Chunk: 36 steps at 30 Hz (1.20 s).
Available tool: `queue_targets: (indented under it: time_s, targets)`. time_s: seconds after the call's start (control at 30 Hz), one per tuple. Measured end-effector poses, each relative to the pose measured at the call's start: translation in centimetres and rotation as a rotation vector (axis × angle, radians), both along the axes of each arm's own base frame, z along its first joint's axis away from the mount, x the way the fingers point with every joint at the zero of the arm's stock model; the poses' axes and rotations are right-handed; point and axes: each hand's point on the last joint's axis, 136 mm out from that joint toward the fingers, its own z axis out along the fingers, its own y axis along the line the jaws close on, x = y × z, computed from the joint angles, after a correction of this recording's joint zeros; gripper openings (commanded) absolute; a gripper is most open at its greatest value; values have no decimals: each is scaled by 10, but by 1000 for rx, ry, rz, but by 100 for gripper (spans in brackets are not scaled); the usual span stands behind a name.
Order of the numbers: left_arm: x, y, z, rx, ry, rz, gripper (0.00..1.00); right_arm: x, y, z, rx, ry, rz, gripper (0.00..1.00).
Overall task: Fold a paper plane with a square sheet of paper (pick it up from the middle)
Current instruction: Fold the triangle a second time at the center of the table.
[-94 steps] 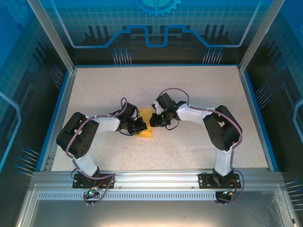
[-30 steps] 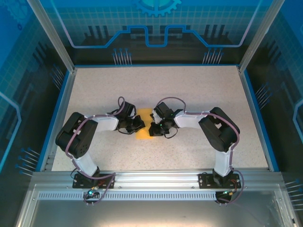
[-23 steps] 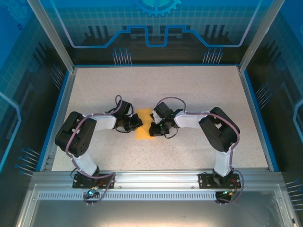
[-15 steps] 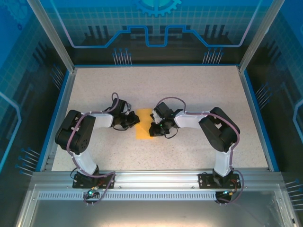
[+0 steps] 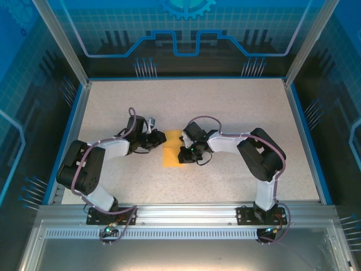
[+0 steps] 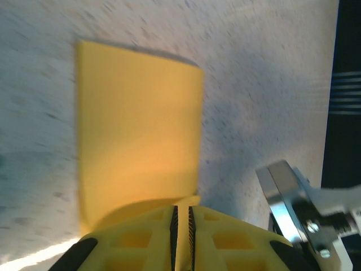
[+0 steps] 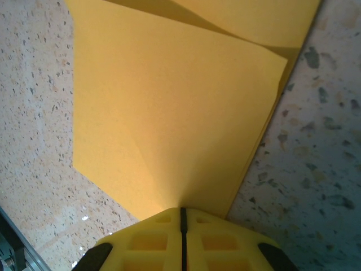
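The square sheet of paper (image 5: 171,156) lies on the table centre as an orange-yellow folded rectangle with layered edges. My left gripper (image 5: 160,138) is at its far left corner. In the left wrist view the paper (image 6: 138,124) lies flat, and the left gripper (image 6: 182,209) is slightly open above it. My right gripper (image 5: 181,153) is at the right edge. In the right wrist view the paper (image 7: 169,113) creases towards the right gripper (image 7: 181,210), which is shut on it.
The speckled table (image 5: 237,113) is bordered by a blue rim (image 5: 76,130) and clear walls. An aluminium rail (image 5: 186,213) carrying both arm bases runs along the near edge. A metal part of the right arm (image 6: 293,203) shows beside the paper.
The left arm has swung left and away, and its gripper has moved from the paper's left edge to the far left corner. The right gripper has stayed at the right edge.
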Motion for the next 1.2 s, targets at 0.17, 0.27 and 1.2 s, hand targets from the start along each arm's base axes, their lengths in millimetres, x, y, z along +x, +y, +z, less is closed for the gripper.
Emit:
queue_targets:
  time_s: [0.17,0.27,1.2]
  targets:
    - [-19,-26,-4,5,12,-78,14,0,0,0,0,0,0,8]
    - [-18,-23,-12,24,27,-67,12,0,0,0,1,0,0,8]
    - [-21,-6,-49,121,81,-6,8,22,46,44,15,-176,48,8]
